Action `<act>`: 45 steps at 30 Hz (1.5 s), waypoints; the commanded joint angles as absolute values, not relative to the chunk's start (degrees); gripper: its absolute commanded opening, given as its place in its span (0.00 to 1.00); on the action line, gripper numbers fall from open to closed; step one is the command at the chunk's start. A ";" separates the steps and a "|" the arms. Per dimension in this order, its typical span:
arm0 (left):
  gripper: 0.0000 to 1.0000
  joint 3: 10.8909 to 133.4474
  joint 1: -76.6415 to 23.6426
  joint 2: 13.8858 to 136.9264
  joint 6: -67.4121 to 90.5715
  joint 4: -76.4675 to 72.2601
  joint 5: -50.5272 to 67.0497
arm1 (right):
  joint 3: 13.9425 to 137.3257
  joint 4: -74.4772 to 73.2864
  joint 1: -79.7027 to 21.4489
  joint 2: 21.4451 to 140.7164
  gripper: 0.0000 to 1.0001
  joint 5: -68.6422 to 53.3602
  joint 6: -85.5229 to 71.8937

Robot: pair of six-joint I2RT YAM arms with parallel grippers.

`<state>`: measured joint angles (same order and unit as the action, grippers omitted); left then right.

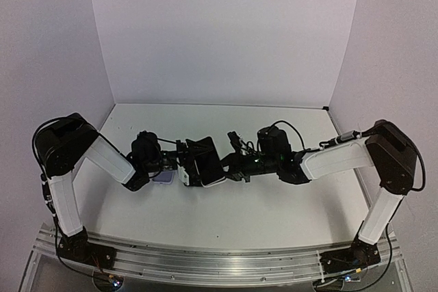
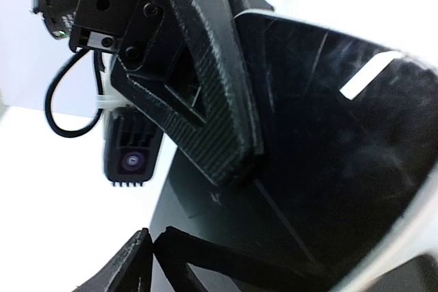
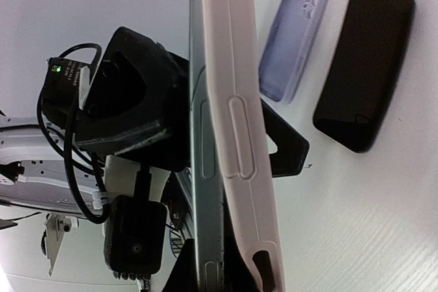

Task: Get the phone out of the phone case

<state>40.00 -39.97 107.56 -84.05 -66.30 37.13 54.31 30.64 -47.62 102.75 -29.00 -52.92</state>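
Observation:
The phone (image 1: 205, 165) in a pale pink case is held in the air at mid-table between both grippers. In the right wrist view it stands edge-on: silver frame (image 3: 205, 169) on the left, pink case (image 3: 236, 100) on the right. The case has spread away from the frame at the lower end, with a dark gap between them. My left gripper (image 1: 186, 162) is opening around phone and case, with one finger on each side (image 3: 287, 148). My right gripper (image 1: 229, 163) is shut on the phone's other end (image 3: 219, 278), with one finger (image 2: 205, 100) lying on the dark screen (image 2: 328, 155).
An empty lavender case (image 3: 291, 42) and a second black phone (image 3: 366, 66) lie flat on the white table under the grippers. The lavender case also shows in the top view (image 1: 164, 177). White walls close the table's back and sides.

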 commanded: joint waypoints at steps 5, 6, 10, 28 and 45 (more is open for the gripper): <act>0.74 43.12 -43.07 110.61 -75.57 -60.92 43.21 | 47.67 33.65 -42.51 100.97 0.00 -14.63 -55.69; 0.76 42.78 -43.07 110.60 -75.36 -60.99 43.06 | 47.77 33.66 -42.05 101.75 0.00 -14.64 -56.02; 0.80 41.43 -43.07 108.89 -68.75 -62.00 41.32 | 48.86 33.66 -40.11 103.72 0.00 -14.66 -57.47; 0.64 46.96 -50.01 101.65 -21.51 -37.05 19.83 | 56.34 34.54 -37.33 114.22 0.00 -23.66 -81.55; 0.50 52.26 -51.24 114.76 -49.67 -45.84 11.50 | 55.26 30.77 -38.00 113.13 0.00 -27.52 -88.38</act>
<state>48.49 -51.35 113.94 -46.82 -42.42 14.01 55.20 32.60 -37.52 114.85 -23.14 -85.84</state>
